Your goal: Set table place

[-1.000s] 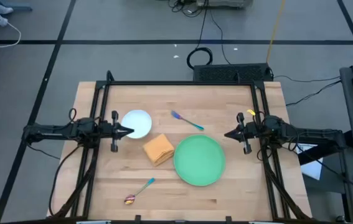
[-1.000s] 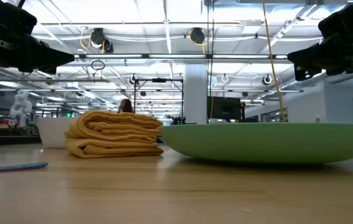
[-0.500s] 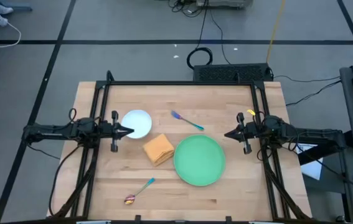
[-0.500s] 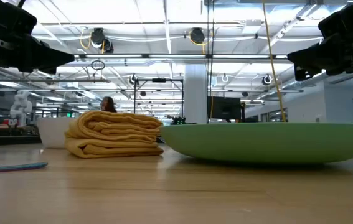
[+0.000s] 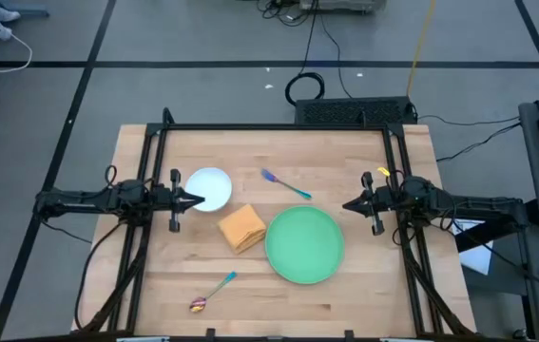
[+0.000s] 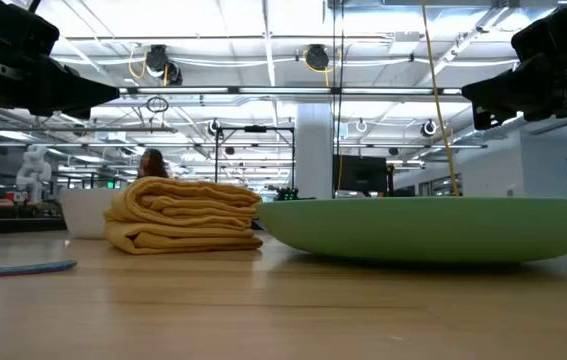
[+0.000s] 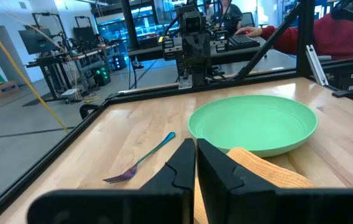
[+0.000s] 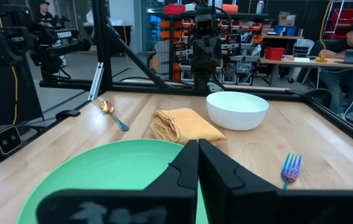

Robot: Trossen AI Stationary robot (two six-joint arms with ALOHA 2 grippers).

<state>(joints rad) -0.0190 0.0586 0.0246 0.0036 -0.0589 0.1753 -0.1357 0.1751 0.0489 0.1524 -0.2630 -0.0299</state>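
Observation:
The green plate (image 5: 304, 244) lies on the wooden table, right of centre. The folded orange napkin (image 5: 241, 228) lies just left of it. The white bowl (image 5: 209, 187) stands at the left. The blue-handled fork (image 5: 285, 184) lies toward the far side. The teal-handled spoon (image 5: 211, 292) lies near the front edge. My left gripper (image 5: 196, 200) is shut and hovers above the table by the bowl's left rim. My right gripper (image 5: 348, 205) is shut and hovers right of the plate.
A black frame (image 5: 274, 127) runs along the table's far edge and down both sides. Bare wood lies at the front right and the far left. People sit at desks in the room beyond the table (image 8: 350, 37).

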